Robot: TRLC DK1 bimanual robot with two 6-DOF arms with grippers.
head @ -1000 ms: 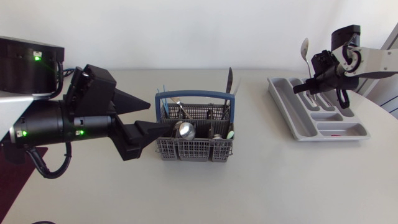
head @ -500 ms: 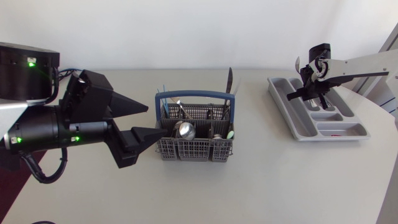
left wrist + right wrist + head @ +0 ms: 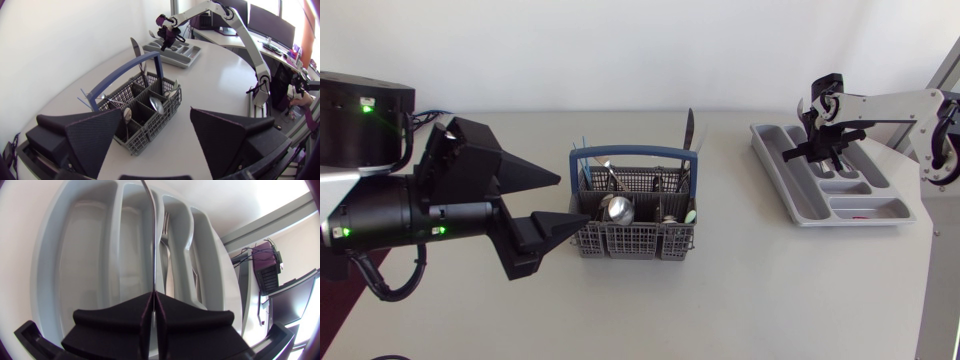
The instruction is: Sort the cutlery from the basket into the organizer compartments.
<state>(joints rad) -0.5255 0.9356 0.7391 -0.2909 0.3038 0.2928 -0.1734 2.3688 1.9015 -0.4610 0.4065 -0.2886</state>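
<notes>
Right end effector clamped on spoon, just above organizer. Plan: centre over one compartment, lower, then release. Left end effector wide open, empty, far from organizer.

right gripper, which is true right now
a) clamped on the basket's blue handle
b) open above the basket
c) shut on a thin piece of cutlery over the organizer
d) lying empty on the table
C: in the right wrist view the right gripper has both fingers pressed on a thin piece of cutlery, with the organizer compartments right under it.
</notes>
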